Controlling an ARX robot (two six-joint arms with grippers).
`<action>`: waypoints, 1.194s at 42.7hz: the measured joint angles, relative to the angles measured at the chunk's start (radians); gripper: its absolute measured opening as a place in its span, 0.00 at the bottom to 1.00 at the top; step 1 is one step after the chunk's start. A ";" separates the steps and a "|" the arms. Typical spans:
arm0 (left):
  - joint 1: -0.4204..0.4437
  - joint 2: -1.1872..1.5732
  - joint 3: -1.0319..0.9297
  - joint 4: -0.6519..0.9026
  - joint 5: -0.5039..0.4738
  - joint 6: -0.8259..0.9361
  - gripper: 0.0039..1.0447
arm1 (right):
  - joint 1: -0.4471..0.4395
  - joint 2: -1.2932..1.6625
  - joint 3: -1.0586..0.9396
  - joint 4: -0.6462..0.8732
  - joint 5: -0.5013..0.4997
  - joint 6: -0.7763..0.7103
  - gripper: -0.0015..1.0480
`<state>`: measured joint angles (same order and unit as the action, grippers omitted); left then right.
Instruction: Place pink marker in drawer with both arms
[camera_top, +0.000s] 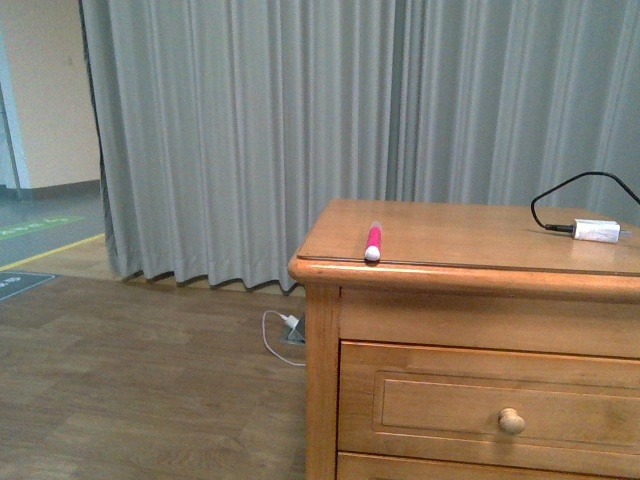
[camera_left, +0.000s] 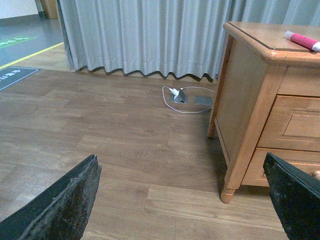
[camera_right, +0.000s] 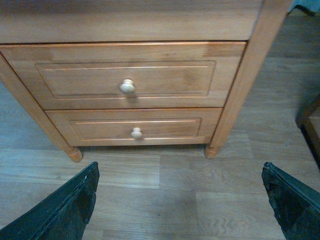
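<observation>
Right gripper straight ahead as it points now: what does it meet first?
Probably the front of the lower drawer; nothing shows between it and the open right gripper. Depth is unclear, so the floor could come first.

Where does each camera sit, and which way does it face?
Front: on the body, facing honey-coloured wooden cabinet topped by slim pink marker; no arms.
Left wrist: low, toward cabinet's side; open left gripper shows.
Right wrist: facing closed knobbed wooden top drawer; open right gripper shows.
Shared: front and left wrist see the marker.
</observation>
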<state>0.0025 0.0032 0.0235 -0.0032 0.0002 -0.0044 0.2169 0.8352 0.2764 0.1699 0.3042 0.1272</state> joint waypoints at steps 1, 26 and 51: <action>0.000 0.000 0.000 0.000 0.000 0.000 0.94 | 0.002 0.055 0.018 0.029 -0.003 0.002 0.92; 0.000 0.000 0.000 0.000 0.000 0.000 0.94 | 0.032 1.072 0.629 0.228 0.008 0.033 0.92; 0.000 0.000 0.000 0.000 0.000 0.000 0.94 | -0.020 1.353 0.827 0.340 0.007 0.023 0.92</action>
<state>0.0025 0.0032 0.0235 -0.0032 0.0002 -0.0044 0.1967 2.1883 1.1038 0.5098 0.3111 0.1497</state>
